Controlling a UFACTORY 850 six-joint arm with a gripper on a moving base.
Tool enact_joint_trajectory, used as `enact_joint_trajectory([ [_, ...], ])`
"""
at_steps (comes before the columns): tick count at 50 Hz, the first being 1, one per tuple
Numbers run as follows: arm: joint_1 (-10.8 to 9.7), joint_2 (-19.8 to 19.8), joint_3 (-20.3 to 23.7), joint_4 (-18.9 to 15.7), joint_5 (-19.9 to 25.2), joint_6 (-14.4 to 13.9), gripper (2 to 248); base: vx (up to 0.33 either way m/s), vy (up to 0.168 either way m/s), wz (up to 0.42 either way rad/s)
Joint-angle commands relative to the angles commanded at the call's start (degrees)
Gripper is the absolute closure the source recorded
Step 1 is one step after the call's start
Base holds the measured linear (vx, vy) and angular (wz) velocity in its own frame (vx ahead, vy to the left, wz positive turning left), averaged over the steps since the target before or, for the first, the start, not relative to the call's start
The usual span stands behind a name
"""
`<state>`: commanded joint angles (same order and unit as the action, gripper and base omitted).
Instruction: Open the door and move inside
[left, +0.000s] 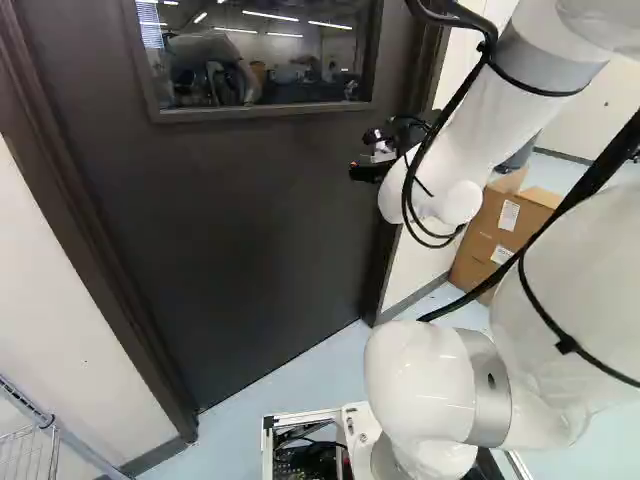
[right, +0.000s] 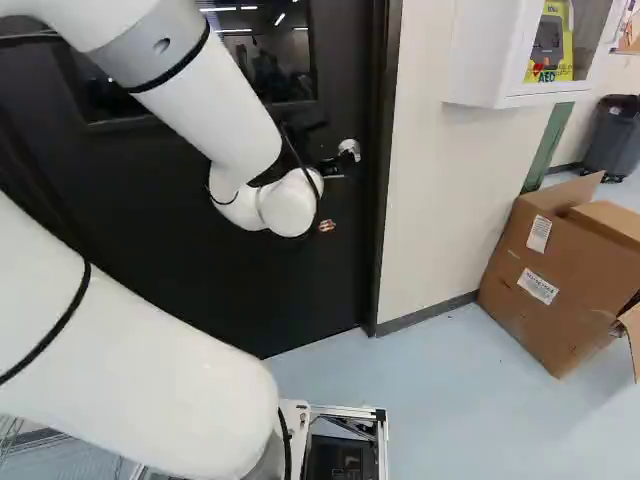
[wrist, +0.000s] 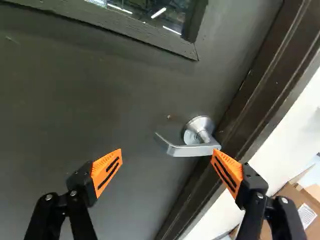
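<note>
The dark door (left: 250, 210) stands closed in its frame, with a window in its upper part. My gripper (left: 374, 170) is near the door's latch side in the left base view. From the wrist, the gripper (wrist: 167, 151) shows wide open, its orange pads (wrist: 106, 171) far apart. A silver lever handle (wrist: 192, 149) lies ahead, its free end pointing in between the fingers. The lever's pivot end appears right by one fingertip; whether they touch, I cannot tell. In the right base view the handle (right: 349, 149) is partly visible beyond the wrist.
The dark door frame (right: 383, 190) and a white wall (right: 430, 200) adjoin the latch side. Cardboard boxes (right: 560, 280) stand on the floor by that wall, below a white cabinet (right: 490, 60). A dark bin (right: 613, 140) is farther back. A wire rack (left: 30, 445) stands at the left base view's lower left.
</note>
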<state>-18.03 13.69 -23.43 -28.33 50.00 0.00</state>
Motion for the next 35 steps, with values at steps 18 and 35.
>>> enact_joint_trajectory([
  [18, 0.1, -1.5, -3.7, -7.4, 0.0, 0.0, 3, 0.000, 0.000, 0.000],
  [35, 0.7, -4.6, -6.8, -8.0, 0.0, 0.0, 3, 0.000, 0.000, 0.000],
])
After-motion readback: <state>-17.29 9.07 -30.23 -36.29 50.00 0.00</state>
